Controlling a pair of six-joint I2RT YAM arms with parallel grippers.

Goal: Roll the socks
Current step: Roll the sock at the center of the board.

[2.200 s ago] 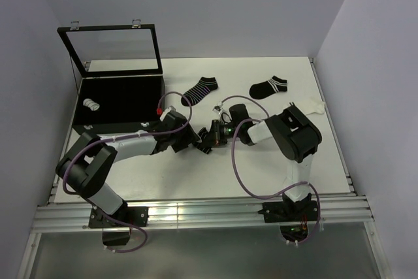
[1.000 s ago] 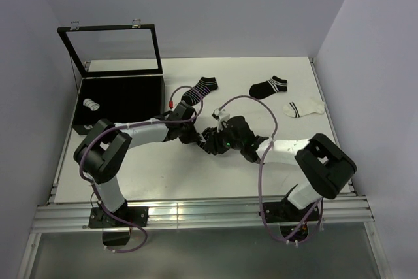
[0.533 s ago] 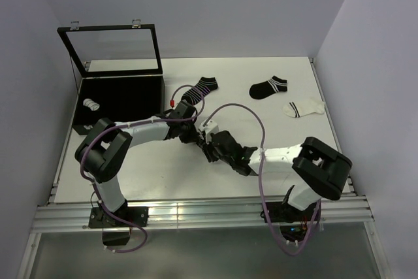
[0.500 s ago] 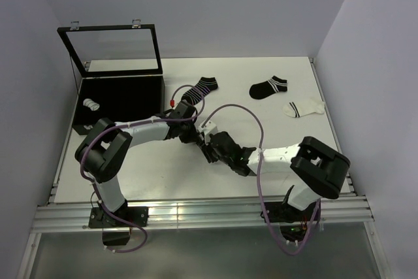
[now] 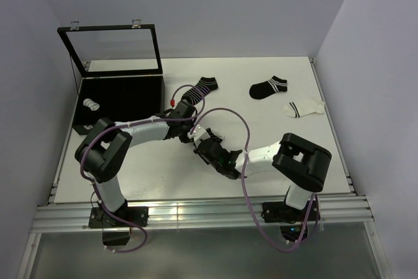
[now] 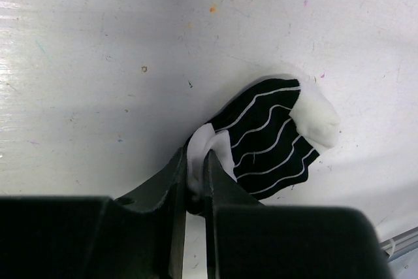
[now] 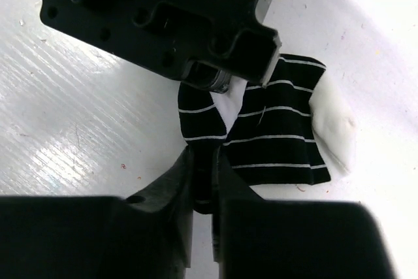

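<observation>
You have five socks in view. Near the middle of the top view, one black white-striped sock (image 6: 268, 135) lies on the worktop (image 5: 163, 171). The left jaws pinch its white cuff, and the right jaws pinch its black striped edge. Three flat socks lie across the upper worktop: a striped black sock (image 5: 199, 88), a second black sock (image 5: 268, 87) and a white sock (image 5: 304, 106). One rolled bundle (image 5: 91, 104) sits in the open black case (image 5: 130, 99), upper left.

Soft, matt knit cloth on the sock (image 6: 274, 135). Smooth white table (image 6: 98, 63) top, faintly streaked, flecked with scuffs. Matt black hard plastic on left gripper (image 6: 196, 181) and right gripper (image 7: 204, 174). Glossy clear pane in box lid (image 5: 114, 50).
</observation>
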